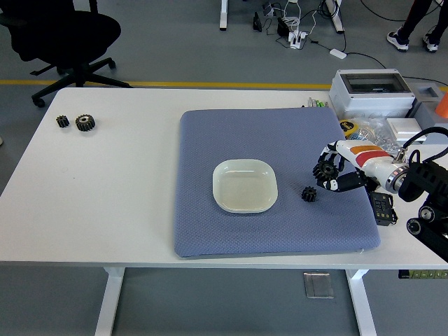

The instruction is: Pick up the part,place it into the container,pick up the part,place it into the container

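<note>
A shallow white dish [245, 185] sits in the middle of a blue-grey mat [269, 140]. My right hand [329, 173] comes in from the right and is shut on a black gear [324, 169], held just above the mat to the right of the dish. A second, smaller black gear [309, 194] lies on the mat below and left of the hand. Two more black gears, a small one [63, 121] and a larger one [85, 122], lie on the white table at the far left. My left arm is out of view.
A grey box [372, 92], a bag of small parts [369, 136] and a black device [383, 208] crowd the table's right edge. A black office chair [63, 35] stands beyond the far left corner.
</note>
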